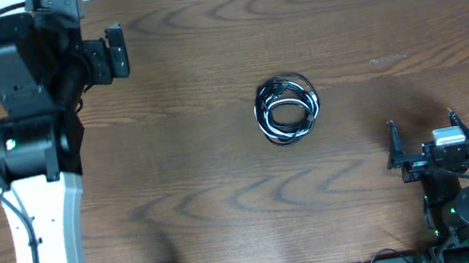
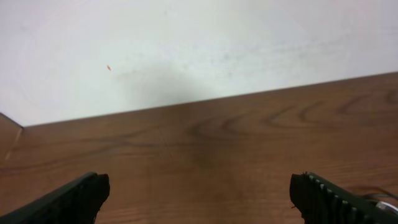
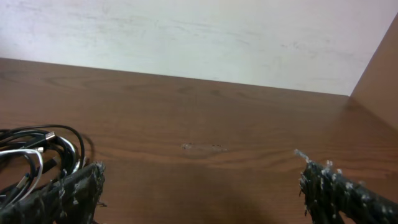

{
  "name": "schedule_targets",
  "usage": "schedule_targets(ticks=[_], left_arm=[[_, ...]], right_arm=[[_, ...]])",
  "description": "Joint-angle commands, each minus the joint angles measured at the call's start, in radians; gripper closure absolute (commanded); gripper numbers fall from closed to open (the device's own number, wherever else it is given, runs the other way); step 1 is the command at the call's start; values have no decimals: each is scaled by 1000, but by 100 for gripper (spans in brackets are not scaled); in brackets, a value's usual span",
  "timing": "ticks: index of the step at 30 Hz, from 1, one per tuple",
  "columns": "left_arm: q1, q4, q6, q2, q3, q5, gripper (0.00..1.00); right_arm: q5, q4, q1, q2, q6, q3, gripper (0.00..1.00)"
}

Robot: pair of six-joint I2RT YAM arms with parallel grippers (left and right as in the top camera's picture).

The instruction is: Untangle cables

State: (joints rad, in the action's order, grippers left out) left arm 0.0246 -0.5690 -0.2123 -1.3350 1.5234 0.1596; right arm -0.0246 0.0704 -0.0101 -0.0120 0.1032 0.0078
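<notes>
Nearest the robot's base, at the lower right of the overhead view, the right gripper sits low over the surface. Its jaws are spread wide and there is nothing between them.

Up and to the left of it, near the middle of the frame, the cables lie in one small coiled bundle, black loops wound together with white. The right wrist view catches that bundle at its lower left, beside one finger, but from above there is bare wood between the two.

Farther off, at the upper left, the left gripper is likewise released and empty. It sits close to the far edge and well apart from the bundle.

As I read it, nothing of the task is done. No cord has been drawn out of the coil and no plug end lies separate, so all the untangling is left.

There is open wood on every side of the bundle, most of it toward the lower left and the right. The far edge runs along the top of the frame and meets a pale wall, and the left arm fills the left strip. Strands would be safer drawn toward the middle than toward that edge.
</notes>
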Motion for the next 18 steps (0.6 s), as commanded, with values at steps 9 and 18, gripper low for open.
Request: schedule_targets(ticks=[9, 18], left_arm=[[3, -25, 8, 30, 14, 16, 2], [3, -26, 8, 29, 10, 13, 2]], right_arm=[[2, 2, -5, 6, 6, -3, 1], [2, 2, -5, 6, 6, -3, 1]])
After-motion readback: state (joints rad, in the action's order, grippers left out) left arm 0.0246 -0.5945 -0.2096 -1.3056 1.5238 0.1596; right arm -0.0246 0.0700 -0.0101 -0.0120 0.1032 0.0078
